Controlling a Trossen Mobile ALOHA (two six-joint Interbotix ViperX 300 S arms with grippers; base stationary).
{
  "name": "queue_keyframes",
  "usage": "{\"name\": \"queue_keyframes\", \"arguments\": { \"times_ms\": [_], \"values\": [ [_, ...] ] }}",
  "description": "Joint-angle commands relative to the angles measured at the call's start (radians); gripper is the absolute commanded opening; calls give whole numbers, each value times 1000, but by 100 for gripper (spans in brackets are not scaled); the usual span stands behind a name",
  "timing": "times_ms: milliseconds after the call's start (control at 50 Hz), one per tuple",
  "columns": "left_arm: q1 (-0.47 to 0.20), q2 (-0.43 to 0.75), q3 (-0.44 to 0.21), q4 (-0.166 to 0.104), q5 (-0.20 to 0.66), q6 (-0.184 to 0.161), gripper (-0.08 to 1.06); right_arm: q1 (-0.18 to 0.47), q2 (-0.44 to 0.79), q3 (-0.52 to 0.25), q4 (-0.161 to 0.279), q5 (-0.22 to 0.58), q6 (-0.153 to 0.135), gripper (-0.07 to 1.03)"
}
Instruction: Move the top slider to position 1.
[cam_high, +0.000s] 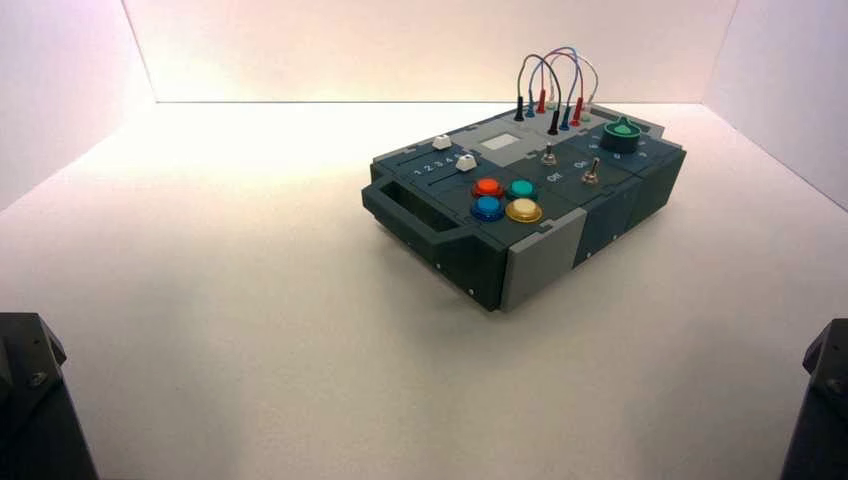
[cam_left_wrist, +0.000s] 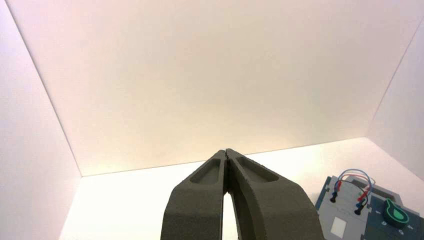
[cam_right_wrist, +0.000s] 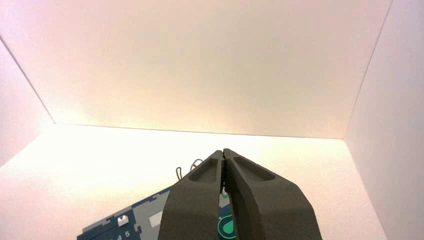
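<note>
The dark teal box (cam_high: 470, 262) stands turned, right of the middle of the table. Two white slider knobs sit at the end of their tracks away from the handle; the top slider (cam_high: 441, 142) is the farther one, the other knob (cam_high: 465, 163) is nearer. A row of white numerals runs between their tracks, with position 1 (cam_high: 417, 172) at the handle end. In the right wrist view one white slider knob (cam_right_wrist: 121, 220) shows beside a 5. My left gripper (cam_left_wrist: 226, 151) is shut and empty, parked far from the box at the near left. My right gripper (cam_right_wrist: 222, 151) is shut and empty, parked at the near right.
The box also bears coloured round push-buttons (cam_high: 505, 198), two metal toggle switches (cam_high: 549, 155), a green knob (cam_high: 622, 133) and looped wires (cam_high: 550, 85). White walls close in the table on three sides. Dark arm parts show at the near corners (cam_high: 30, 400) (cam_high: 822, 400).
</note>
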Motion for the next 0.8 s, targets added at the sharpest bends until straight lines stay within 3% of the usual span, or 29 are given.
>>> {"name": "queue_keyframes", "arguments": {
  "times_ms": [20, 460, 620, 800],
  "values": [
    [2, 9, -34, -2, 2, -3, -3, -3, 3, -17, -3, -3, -2, -2],
    [-32, 17, -38, -3, 8, -5, -3, -3, -20, -9, -8, 15, -2, -2],
    [-98, 77, -31, -8, 67, -9, -3, -3, -6, -8, -6, 23, -3, -2],
    [-181, 225, -34, -8, 143, -23, -3, 0, 49, -20, 3, 38, -2, -2]
  ]
}}
